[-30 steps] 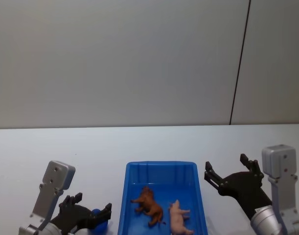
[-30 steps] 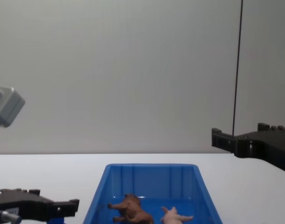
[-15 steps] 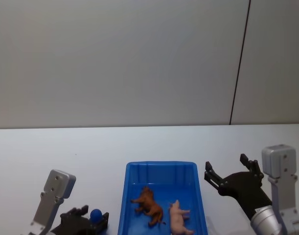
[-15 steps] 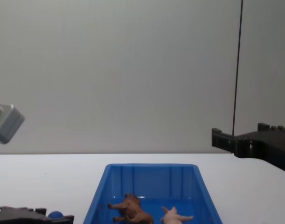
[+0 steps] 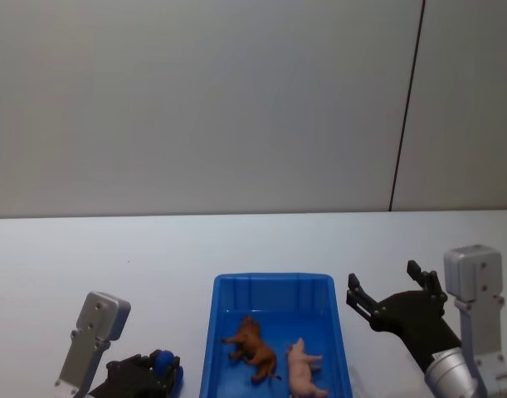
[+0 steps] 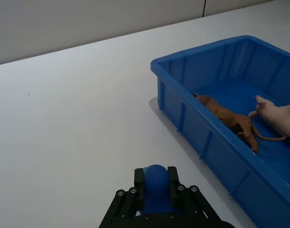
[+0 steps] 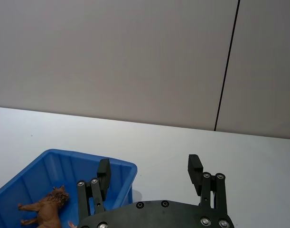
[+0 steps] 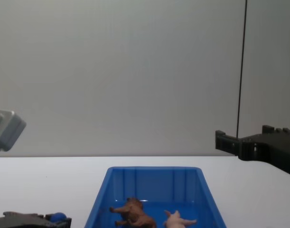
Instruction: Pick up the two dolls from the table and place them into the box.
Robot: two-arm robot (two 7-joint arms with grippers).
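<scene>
Looking down from the head: lion (image 5: pixel 251 348) and pig (image 5: pixel 303 368) lie side by side in the box (image 5: pixel 274 286); right gripper (image 5: pixel 387 292) hovers beside it, fingers spread. Left wrist view: left gripper (image 6: pixel 157 183) pinches a blue doll (image 6: pixel 156 176) over the table (image 6: pixel 78 104).

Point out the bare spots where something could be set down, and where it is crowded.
Free: the white table between the blue box and the far wall, and the stretch beyond the left gripper, shut on the blue doll. Also free: the box's far end. Crowded: the near floor with the lion and pig; the open right gripper hovers beside it.
</scene>
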